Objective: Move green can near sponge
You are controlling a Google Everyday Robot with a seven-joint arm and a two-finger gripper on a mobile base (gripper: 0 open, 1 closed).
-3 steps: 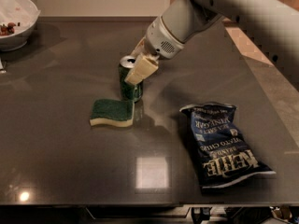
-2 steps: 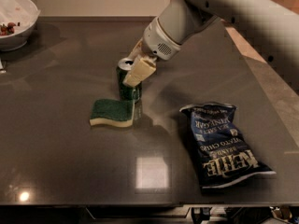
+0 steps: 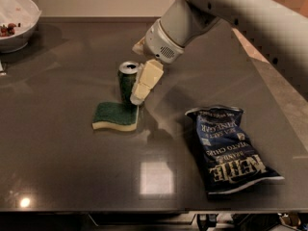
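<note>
The green can (image 3: 127,83) stands upright on the dark table (image 3: 72,177), silver top up. It is just behind the right end of the sponge (image 3: 115,116), which lies flat with its green side up and its pale base showing. My gripper (image 3: 136,91) reaches down from the upper right. One pale finger (image 3: 146,81) sits along the can's right side. The other finger is up above the can's top. The jaws look wide open and loose around the can.
A dark blue chip bag (image 3: 226,148) lies flat at the right front. A white bowl (image 3: 17,20) with food sits at the far left corner. The table's right edge runs close beside the bag.
The near finger has shifted right, off the can's face to its right side. The can now stands a touch lower and closer to the sponge. The sponge and bag have not moved.
</note>
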